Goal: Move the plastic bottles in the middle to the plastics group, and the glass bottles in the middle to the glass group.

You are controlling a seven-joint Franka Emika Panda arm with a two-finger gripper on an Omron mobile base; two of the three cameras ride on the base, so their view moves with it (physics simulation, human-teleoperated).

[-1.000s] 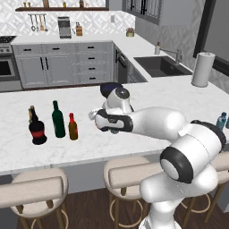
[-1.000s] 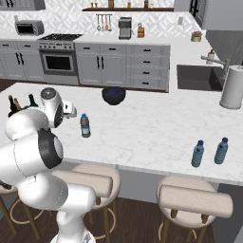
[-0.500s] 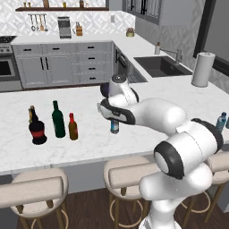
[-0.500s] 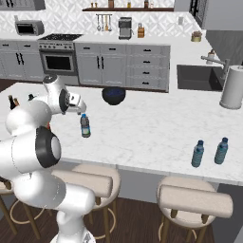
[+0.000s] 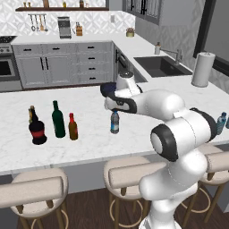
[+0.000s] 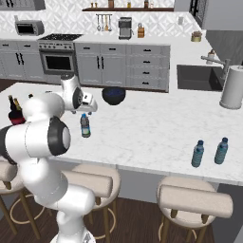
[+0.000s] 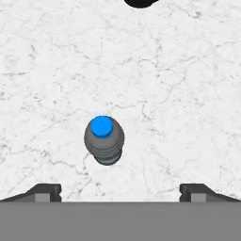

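Arm swung across, gripper (image 7: 120, 190) now above water bottle (image 5: 115, 122), jaws wide, empty. Bottle upright right of amber bottle (image 5: 73, 127). Likely light, slick, tippy; grasp mid-body.

Below my spread fingers (image 7: 44, 192), bare marble countertop (image 7: 179, 94) surrounds the lone small water bottle (image 7: 104, 140) at centre frame; nothing crowds it, and a dark bowl (image 7: 140, 3) sits well apart at the top edge.
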